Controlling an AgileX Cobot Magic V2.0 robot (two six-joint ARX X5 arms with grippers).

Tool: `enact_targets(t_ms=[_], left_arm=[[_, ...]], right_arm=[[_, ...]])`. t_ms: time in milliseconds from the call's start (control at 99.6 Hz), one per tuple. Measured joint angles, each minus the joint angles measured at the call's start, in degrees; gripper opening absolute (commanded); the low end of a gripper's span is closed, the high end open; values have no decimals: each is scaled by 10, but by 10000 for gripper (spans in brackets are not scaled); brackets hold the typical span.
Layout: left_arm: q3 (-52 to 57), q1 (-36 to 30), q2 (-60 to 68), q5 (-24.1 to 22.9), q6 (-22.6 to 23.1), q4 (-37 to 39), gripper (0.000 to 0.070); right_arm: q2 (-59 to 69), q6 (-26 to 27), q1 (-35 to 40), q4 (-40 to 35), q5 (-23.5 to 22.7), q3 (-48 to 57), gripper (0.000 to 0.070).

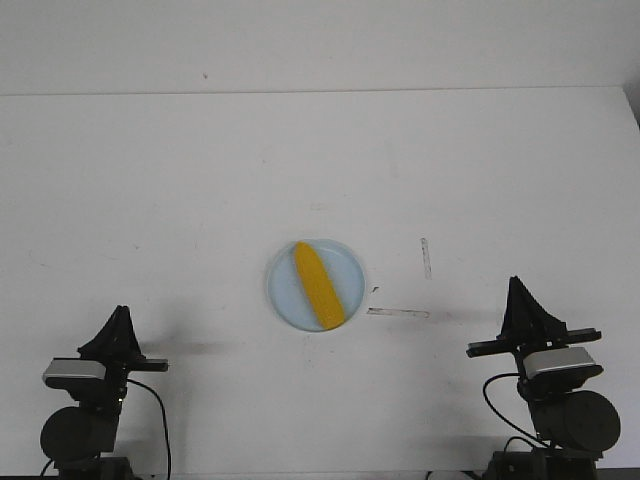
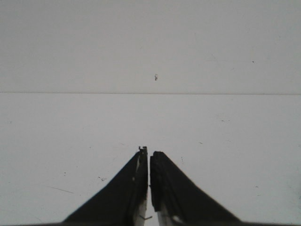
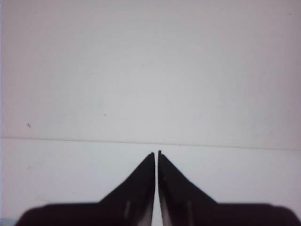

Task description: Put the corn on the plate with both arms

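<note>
The yellow corn (image 1: pixel 319 284) lies across the pale blue plate (image 1: pixel 283 296) in the middle of the white table, its tapered tip pointing away from me. My left gripper (image 1: pixel 121 315) is folded back at the near left, far from the plate, shut and empty; in the left wrist view (image 2: pixel 149 151) its jaws stand together over bare table. My right gripper (image 1: pixel 516 284) is folded back at the near right, also shut and empty; the right wrist view (image 3: pixel 156 153) shows its jaws together. Neither wrist view shows the corn; the right one shows just a bit of the plate's edge.
Thin strips of clear tape (image 1: pixel 397 312) lie on the table just right of the plate, one upright strip (image 1: pixel 426 257) farther right. The table's far edge (image 1: pixel 320 92) meets a white wall.
</note>
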Motion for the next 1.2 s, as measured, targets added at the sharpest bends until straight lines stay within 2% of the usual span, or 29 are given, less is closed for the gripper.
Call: enact_targets(t_ms=[462, 613, 713, 854, 1195], left_arm=[[0, 0, 0, 0, 0, 0, 1], [0, 0, 0, 0, 0, 0, 1], [0, 0, 0, 0, 0, 0, 1], [0, 0, 0, 0, 0, 0, 1], [0, 0, 0, 0, 0, 0, 1]], right_arm=[[0, 0, 0, 0, 0, 0, 9], [-14, 0, 0, -9, 26, -4, 9], [-31, 0, 5, -9, 28, -20, 9], [-52, 1, 16, -4, 55, -58, 9], [-129, 3, 16, 2, 57, -156, 9]])
